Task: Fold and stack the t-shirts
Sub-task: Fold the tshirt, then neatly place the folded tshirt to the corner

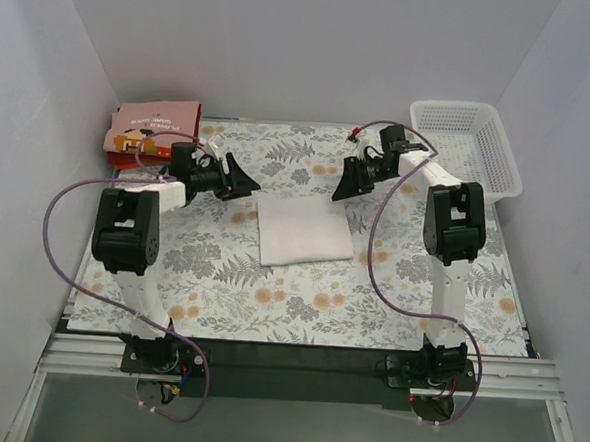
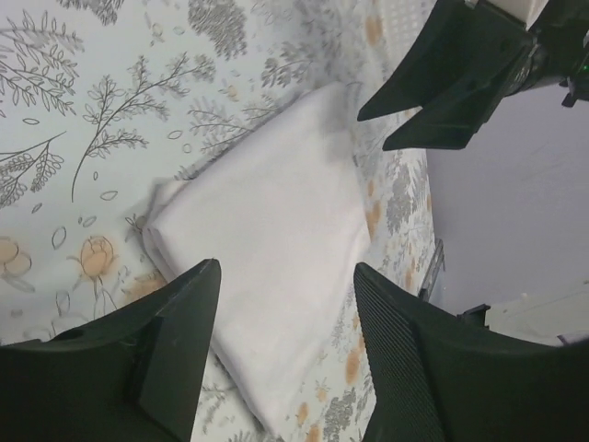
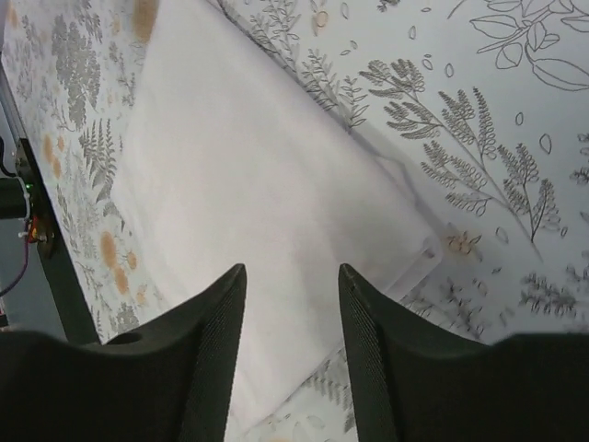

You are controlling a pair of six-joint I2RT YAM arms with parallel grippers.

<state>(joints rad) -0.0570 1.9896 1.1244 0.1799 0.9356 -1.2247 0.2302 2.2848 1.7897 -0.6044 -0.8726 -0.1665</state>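
Gaping unladen, left fingers (image 1: 243, 185) and right fingers (image 1: 345, 184) flank the white t-shirt (image 1: 304, 233), basket (image 1: 506, 162) apart.

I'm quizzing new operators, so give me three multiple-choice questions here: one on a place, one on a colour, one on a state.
1. Where does the folded white cloth t-shirt lie? A. on the floor B. mid-table on the floral tablecloth C. against the back wall
2. What colour is the top folded shirt of the far-left pile? A. pink B. blue C. green
3. How are the left gripper and right gripper? A. both open, empty B. both shut on cloth C. one shut
B: the top view shows it mid-table. A: a pink printed shirt tops the pile. A: both wrist views show spread fingers holding nothing.
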